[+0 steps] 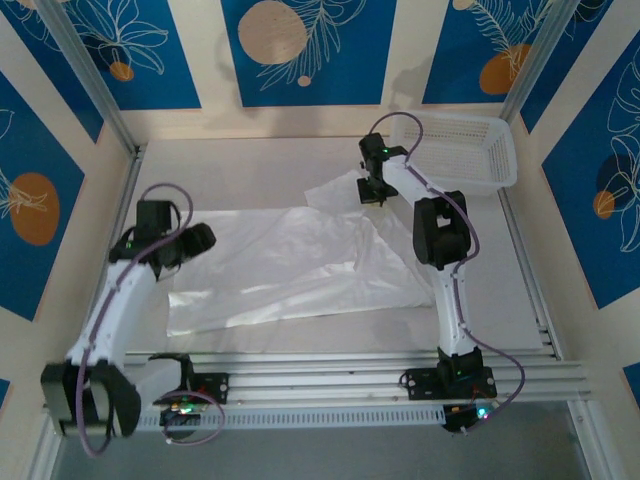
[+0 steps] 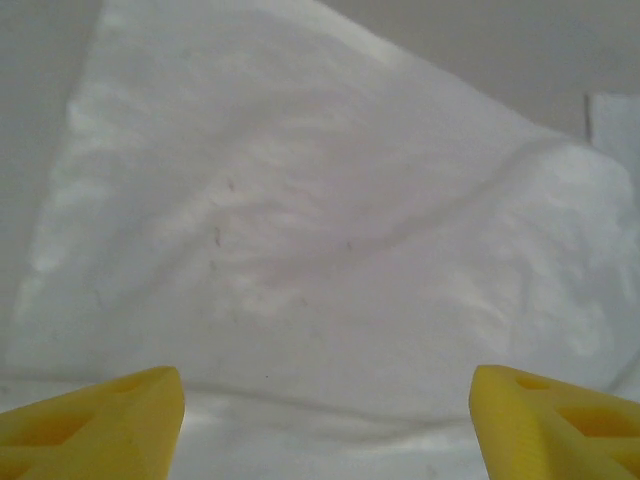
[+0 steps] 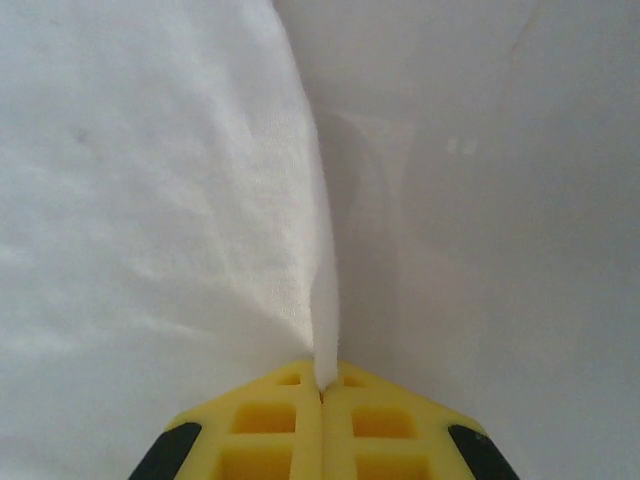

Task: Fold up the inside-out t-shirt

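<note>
T-shirt (image 1: 290, 262) lies spread on our counter (image 1: 240, 165); our right gripper (image 3: 322, 388) pinches a fold of it, while our left gripper (image 2: 325, 385) hovers above it, spread wide.

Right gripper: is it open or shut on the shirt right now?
Shut on the t-shirt. The right gripper has its yellow fingers pressed together, with a raised edge of white fabric pinched between the tips.

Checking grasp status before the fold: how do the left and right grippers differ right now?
The left gripper has its jaws wide apart over the t-shirt, gripping nothing; the right gripper has its jaws shut on a pinched fold of cloth. The left sits at the shirt's left end, the right at its far right corner. Both have yellow fingers.
</note>
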Robot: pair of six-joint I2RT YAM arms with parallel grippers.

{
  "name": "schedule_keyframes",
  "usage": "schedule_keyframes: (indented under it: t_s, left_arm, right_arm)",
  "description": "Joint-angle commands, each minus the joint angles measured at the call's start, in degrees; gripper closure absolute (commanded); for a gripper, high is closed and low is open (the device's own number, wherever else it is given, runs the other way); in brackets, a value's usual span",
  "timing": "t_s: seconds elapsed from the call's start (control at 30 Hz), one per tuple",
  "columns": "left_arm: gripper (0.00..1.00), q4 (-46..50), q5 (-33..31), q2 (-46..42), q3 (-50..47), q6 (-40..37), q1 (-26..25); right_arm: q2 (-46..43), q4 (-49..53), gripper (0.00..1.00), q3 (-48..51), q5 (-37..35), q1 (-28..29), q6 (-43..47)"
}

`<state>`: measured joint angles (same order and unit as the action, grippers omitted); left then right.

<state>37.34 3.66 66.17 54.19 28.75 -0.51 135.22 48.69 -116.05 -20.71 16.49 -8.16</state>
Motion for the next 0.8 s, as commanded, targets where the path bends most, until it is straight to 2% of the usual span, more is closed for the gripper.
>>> schedule_keyframes:
  t_s: [0.0,0.13,0.23,0.33,0.47,0.67,0.77]
  left_arm:
    - [0.29,3.19,-8.88,10.57,9.25,0.55,1.26]
    - [0.33,-0.41,-8.64,21.93,15.38,0.78,5.33]
    - [0.36,-1.65,-5.79,30.81,20.37,0.32,8.71]
    - [0.43,-0.99,-2.82,38.98,26.52,-1.10,10.86]
    - [0.53,-0.68,-2.04,47.41,33.40,-0.74,12.51]
    - [0.54,3.83,-1.76,57.90,44.60,-2.21,13.07]
    - [0.54,4.84,-1.25,60.50,46.97,-2.55,13.02]
  right_arm:
    - [-8.38,-2.88,1.00,3.73,2.50,0.03,-2.01]
    - [-12.28,-5.97,1.00,9.15,4.55,0.05,-3.87]
    - [-13.63,-6.31,1.00,10.86,5.71,0.03,-4.80]
    - [-14.28,-5.62,1.00,11.15,7.84,0.02,-5.75]
    - [-14.72,-5.47,1.00,11.79,10.49,0.05,-6.72]
    - [-14.54,-4.22,1.00,11.15,11.15,-0.05,-6.48]
    - [-15.02,-4.02,1.00,11.43,11.13,-0.20,-6.10]
